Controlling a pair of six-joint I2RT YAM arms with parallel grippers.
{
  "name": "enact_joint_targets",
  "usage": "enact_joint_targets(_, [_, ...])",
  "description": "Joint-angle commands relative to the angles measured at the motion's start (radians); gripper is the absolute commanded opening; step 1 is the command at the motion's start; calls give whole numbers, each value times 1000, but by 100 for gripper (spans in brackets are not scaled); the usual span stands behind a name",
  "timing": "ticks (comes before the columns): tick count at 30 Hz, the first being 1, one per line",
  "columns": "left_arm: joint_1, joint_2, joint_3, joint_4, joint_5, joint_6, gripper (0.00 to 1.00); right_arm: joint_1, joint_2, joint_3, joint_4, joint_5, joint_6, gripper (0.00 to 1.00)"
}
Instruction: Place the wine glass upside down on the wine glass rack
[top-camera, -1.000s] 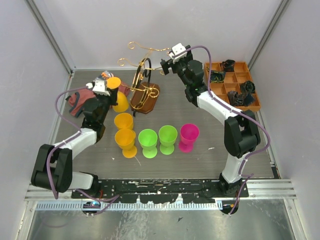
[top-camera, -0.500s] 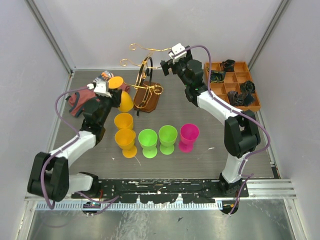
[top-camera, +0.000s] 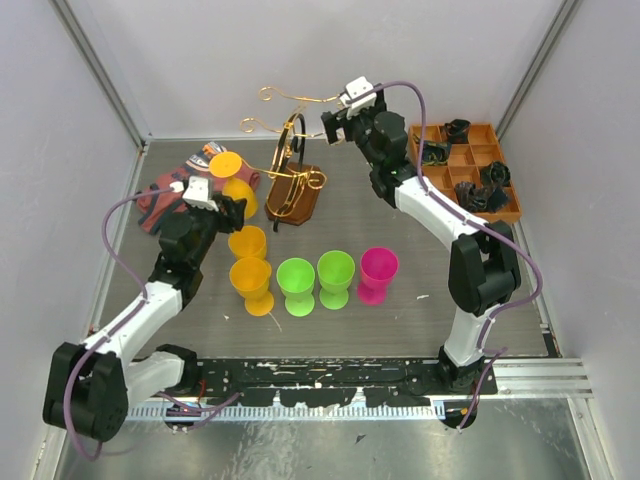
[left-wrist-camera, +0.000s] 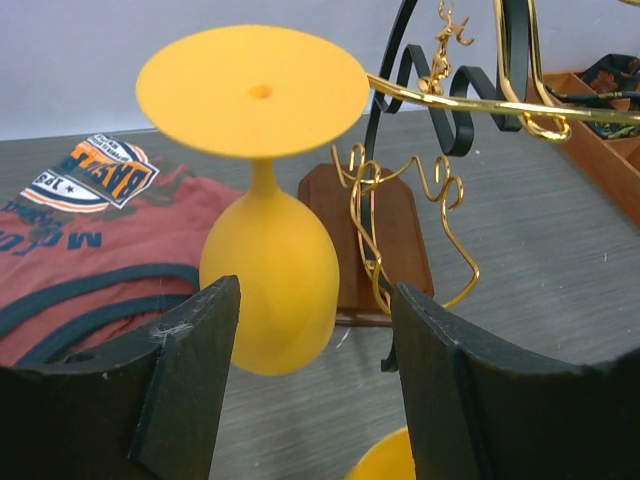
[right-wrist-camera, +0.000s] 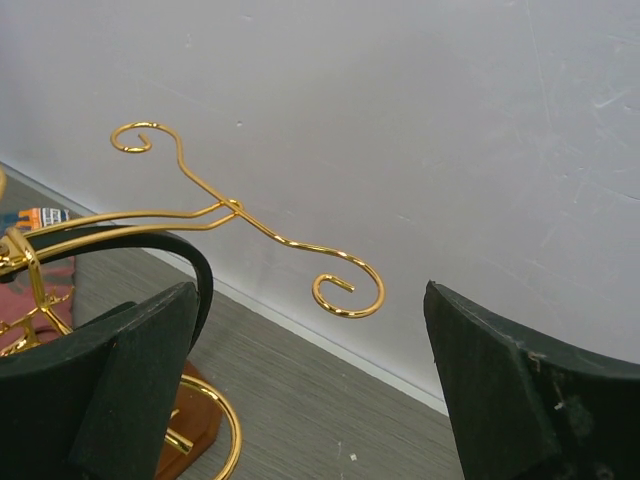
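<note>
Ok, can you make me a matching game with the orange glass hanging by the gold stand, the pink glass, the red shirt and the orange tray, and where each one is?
Things:
1. hanging orange wine glass
2. pink glass
3. red shirt
4. orange tray

Places:
A. far right corner, dark bits inside
B. upside down, foot on top
C. right end of the near row of glasses
D. lying at the far left of the table

Pairs: 1-B, 2-C, 3-D, 4-A
</note>
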Motion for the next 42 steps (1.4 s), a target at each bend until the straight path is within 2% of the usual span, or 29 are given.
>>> enact_joint_targets(1, [-3, -84, -21, -108, -13, 5, 69, -6, -32, 75, -15, 98, 47, 100])
enact_joint_targets(7, [-4, -231, 58, -365, -21, 1, 65, -20, -77, 82, -30, 221, 98, 100])
enact_joint_targets(11, [-4, -275, 213, -600, -17, -45, 61, -36, -137, 44, -77, 323, 135, 100])
enact_joint_targets(15, [-4, -235, 387, -754, 35, 21, 63, -49, -212, -35, -140, 385, 141, 100])
enact_joint_targets(17, [-3, -203, 446, -726, 37, 91, 70, -64, -228, -27, -247, 387, 191, 100])
enact_joint_targets(20, [-4, -116, 527, -559, 35, 188, 85, -85, -247, -6, -420, 379, 267, 100])
enact_joint_targets(24, [-4, 78, 654, -345, 45, 267, 92, -86, -301, -39, -579, 350, 303, 100])
enact_joint_targets(27, [-4, 265, 813, -337, 83, 259, 98, -87, -358, -59, -711, 352, 361, 100])
enact_joint_targets(32, [-4, 492, 1079, -433, 159, 204, 98, -87, -444, -83, -946, 316, 491, 98])
enact_joint_targets(35, [-4, 574, 1194, -465, 162, 187, 98, -85, -505, -112, -1070, 229, 533, 93])
enact_joint_targets(42, [-4, 659, 1280, -431, 162, 127, 98, -83, -622, -150, -1308, 69, 558, 89])
